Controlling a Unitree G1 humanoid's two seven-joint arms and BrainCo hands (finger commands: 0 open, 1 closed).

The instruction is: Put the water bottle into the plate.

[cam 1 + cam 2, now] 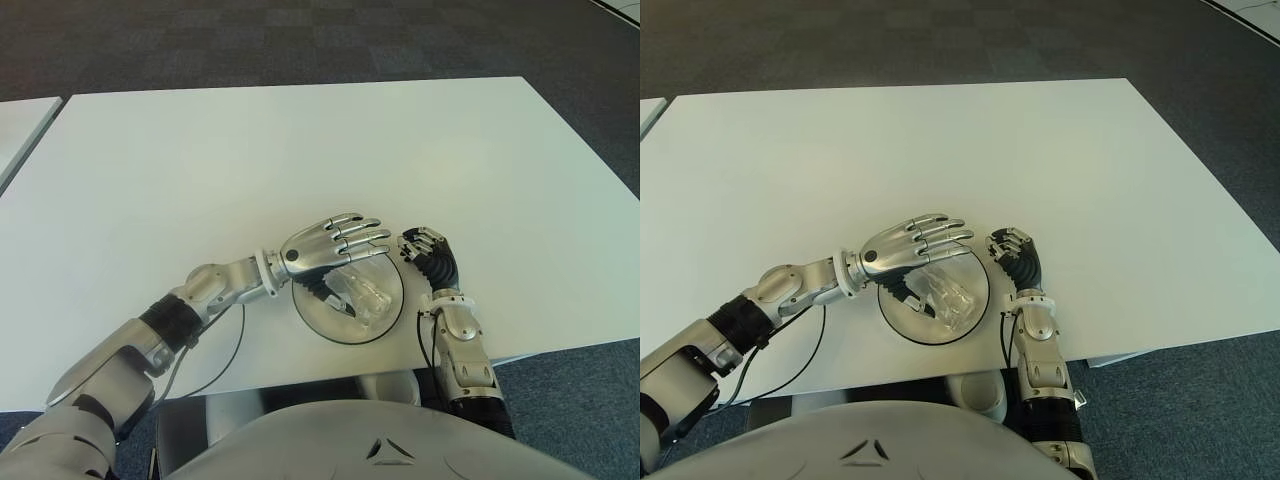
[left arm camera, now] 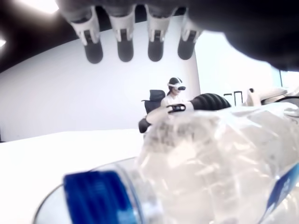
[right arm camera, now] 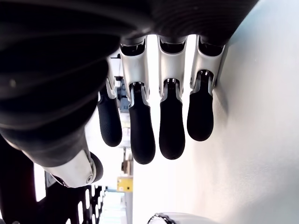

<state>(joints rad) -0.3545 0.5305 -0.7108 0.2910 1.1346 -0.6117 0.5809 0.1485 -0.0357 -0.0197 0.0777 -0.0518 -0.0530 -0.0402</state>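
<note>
Robot hand (image 2: 135, 44) fingers extended above water bottle (image 2: 201, 172), apparently not gripping.

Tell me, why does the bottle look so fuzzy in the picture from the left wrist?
In the left wrist view the water bottle sits too close, so it blurs. In the left eye view it lies sharp on the plate under the left hand.

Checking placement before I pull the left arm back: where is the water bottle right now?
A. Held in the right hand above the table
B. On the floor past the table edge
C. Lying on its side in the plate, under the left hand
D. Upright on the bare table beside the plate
C: the water bottle lies on its side within the plate, with the left hand spread over it, fingers extended.
</note>
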